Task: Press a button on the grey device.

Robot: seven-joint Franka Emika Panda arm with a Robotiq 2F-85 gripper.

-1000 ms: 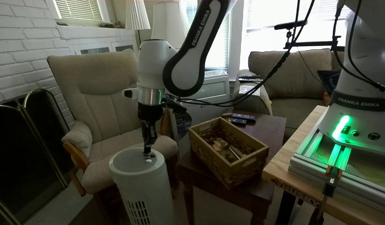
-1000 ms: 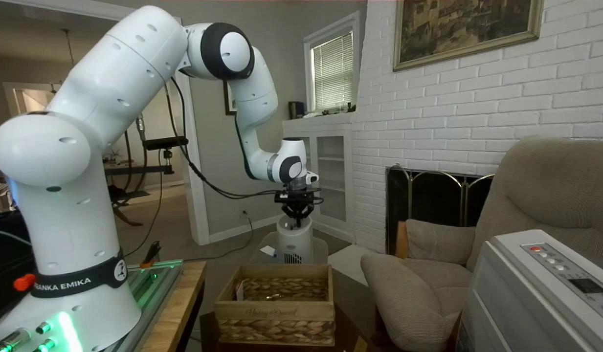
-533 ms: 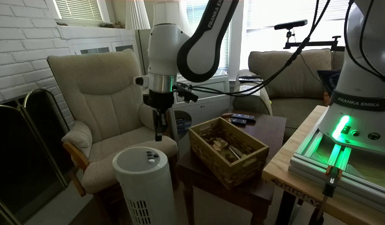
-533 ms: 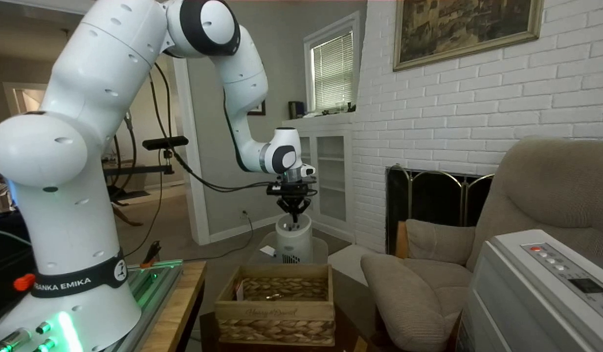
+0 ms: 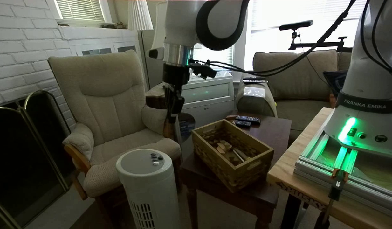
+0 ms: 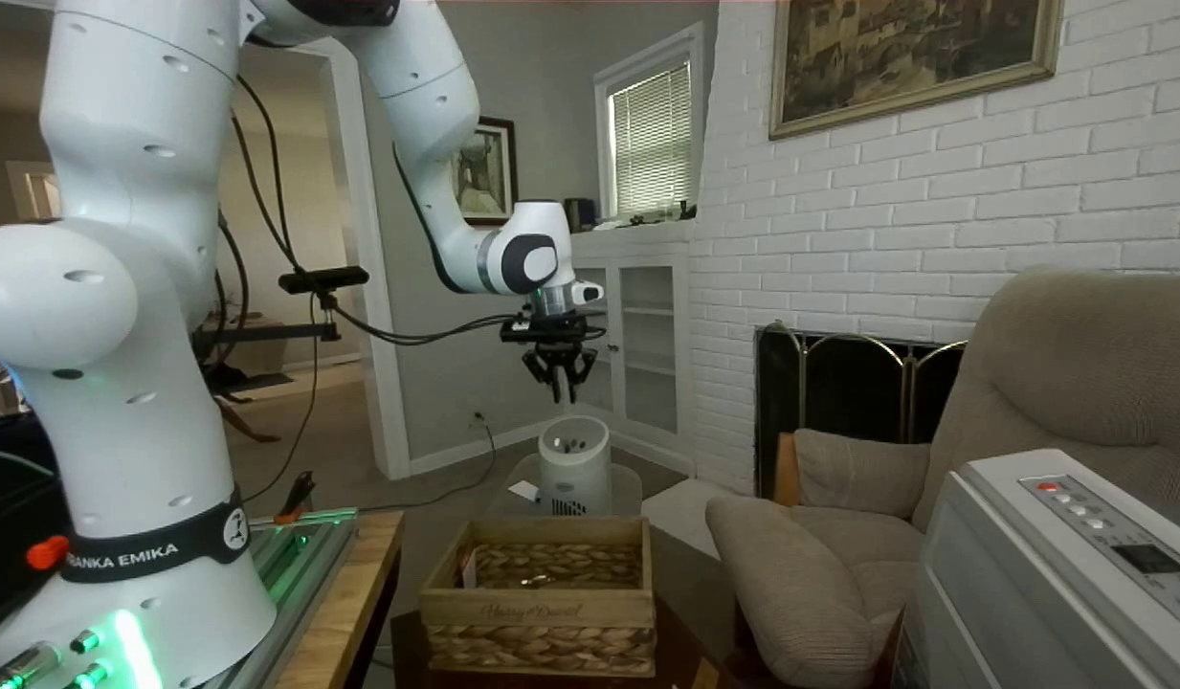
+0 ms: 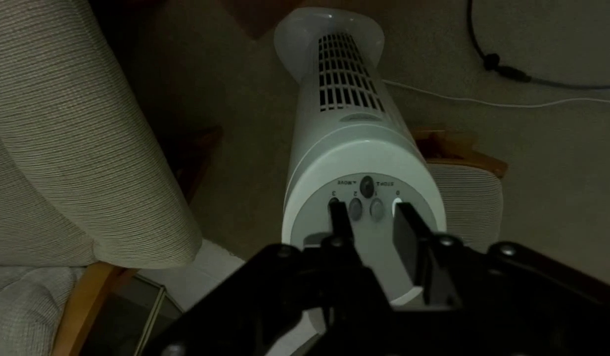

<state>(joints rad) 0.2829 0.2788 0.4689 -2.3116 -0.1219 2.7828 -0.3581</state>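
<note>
The grey device stands upright as a pale tower in both exterior views and the wrist view. Its round top carries an oval dark button, two grey buttons, a white button and a dark button marked 3, partly hidden behind a finger. My gripper is open and empty, its fingers a moderate gap apart. In both exterior views, the gripper hangs fingers down, well above the top and apart from it.
A wicker basket with wooden pieces stands on a dark side table beside the device. A beige armchair is behind it. A boxy white unit and the robot's wooden bench are nearby. A thin cord lies on the floor.
My gripper has risen from the device's top and drawn back toward the robot's base. Its fingers, close together before, are now apart. The device has shifted or straightened very slightly.
</note>
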